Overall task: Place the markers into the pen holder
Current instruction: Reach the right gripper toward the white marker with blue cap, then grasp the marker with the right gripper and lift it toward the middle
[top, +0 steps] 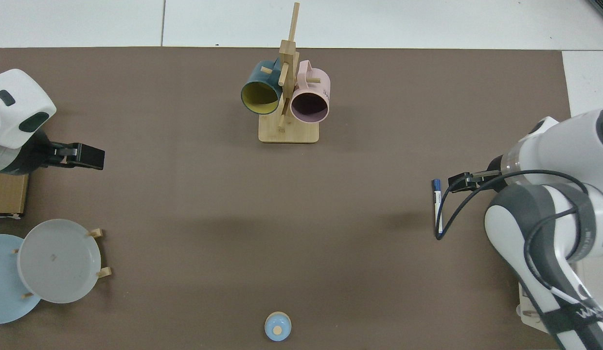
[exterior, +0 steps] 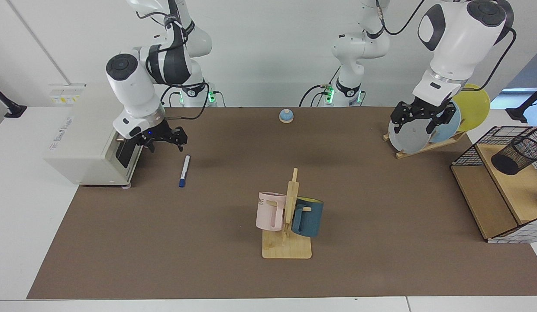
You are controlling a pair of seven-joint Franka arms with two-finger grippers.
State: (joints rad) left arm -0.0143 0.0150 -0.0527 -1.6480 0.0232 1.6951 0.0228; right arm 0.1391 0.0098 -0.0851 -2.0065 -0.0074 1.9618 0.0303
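R pincer (top: 458, 182) in the air near marker (top: 438, 211) on table (top: 185, 204)

Bright, even overhead light fell on my table (exterior: 381, 268); shadows lay soft and blurred on it, both views sharp, without glare
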